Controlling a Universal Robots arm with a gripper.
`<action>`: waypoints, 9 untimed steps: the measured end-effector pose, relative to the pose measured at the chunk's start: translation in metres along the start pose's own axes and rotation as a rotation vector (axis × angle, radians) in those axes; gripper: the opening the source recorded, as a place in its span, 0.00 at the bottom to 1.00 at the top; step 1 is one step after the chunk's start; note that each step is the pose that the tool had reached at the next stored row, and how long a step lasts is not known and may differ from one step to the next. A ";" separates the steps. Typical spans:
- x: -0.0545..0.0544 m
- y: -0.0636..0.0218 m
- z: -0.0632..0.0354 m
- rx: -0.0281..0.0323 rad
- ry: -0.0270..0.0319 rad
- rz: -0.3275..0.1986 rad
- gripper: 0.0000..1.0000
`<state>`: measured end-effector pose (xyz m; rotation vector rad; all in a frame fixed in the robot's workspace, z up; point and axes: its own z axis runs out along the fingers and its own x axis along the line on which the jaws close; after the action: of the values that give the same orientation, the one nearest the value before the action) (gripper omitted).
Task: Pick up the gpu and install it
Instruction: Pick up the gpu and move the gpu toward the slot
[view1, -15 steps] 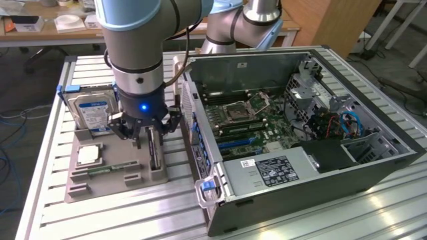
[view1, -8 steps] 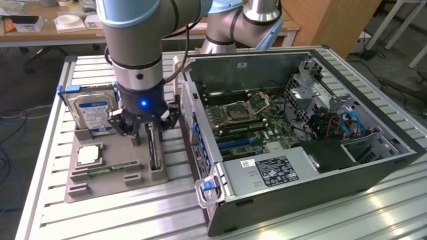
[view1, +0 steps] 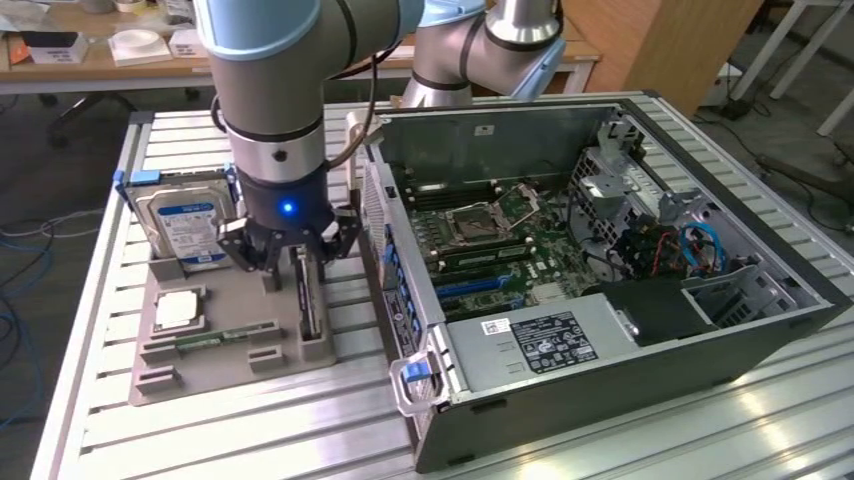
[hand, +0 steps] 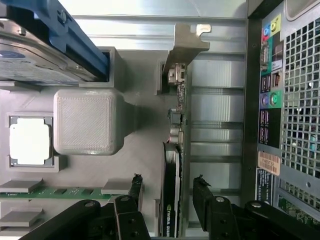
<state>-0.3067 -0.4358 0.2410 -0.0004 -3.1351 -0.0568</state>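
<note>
One gripper (hand: 167, 178) spread, straddling gpu (hand: 171, 210) edge

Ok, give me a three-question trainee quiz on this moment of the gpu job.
1. True or false: the gripper is shut on the gpu.
2. What stands in the holder tray to the exterior view's left of the gripper? A) hard drive B) power supply C) fan
3. Fill in: the gpu stands on its ___ in the tray.
Key: 1 false, the gripper is open and straddles the gpu; 2 A; 3 edge.
</note>
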 end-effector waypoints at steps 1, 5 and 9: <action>0.000 0.0000 0.0016 0.0000 0.0000 0.000 0.53; 0.000 0.0020 0.0053 0.0003 0.0002 0.000 0.53; 0.000 0.0064 0.0074 0.0000 -0.0001 0.000 0.53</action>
<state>-0.3066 -0.4291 0.2338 -0.0005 -3.1353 -0.0567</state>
